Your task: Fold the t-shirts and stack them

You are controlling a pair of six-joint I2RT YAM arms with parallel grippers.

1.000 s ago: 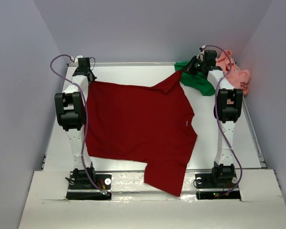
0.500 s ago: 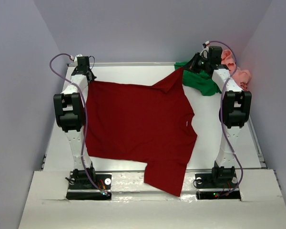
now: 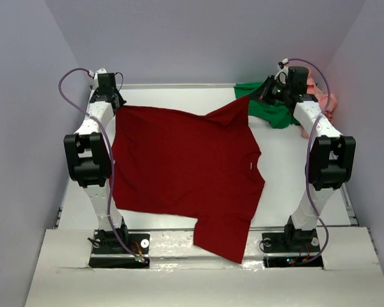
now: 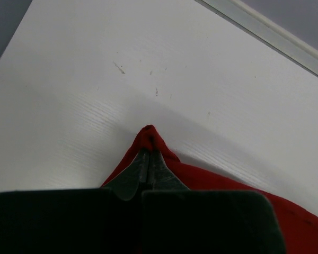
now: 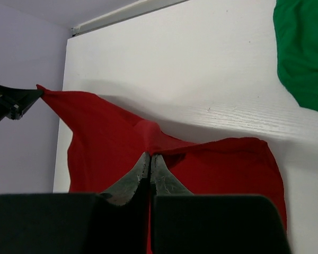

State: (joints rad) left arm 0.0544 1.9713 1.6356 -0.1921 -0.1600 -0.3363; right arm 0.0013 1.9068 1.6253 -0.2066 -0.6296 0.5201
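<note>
Dark red cloth t-shirt (image 3: 185, 166) spread on white bench (image 3: 276, 160).
Left claw (image 4: 150, 153), right claw (image 5: 150, 161) both clamped tight on its far edge.

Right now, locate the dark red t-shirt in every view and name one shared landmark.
Top external: dark red t-shirt spread across the picture's middle.
Left wrist: shirt at bottom centre, one corner pinched.
Right wrist: shirt in the lower half, a fold pinched.
Shared landmark: the far-edge rail.
</note>
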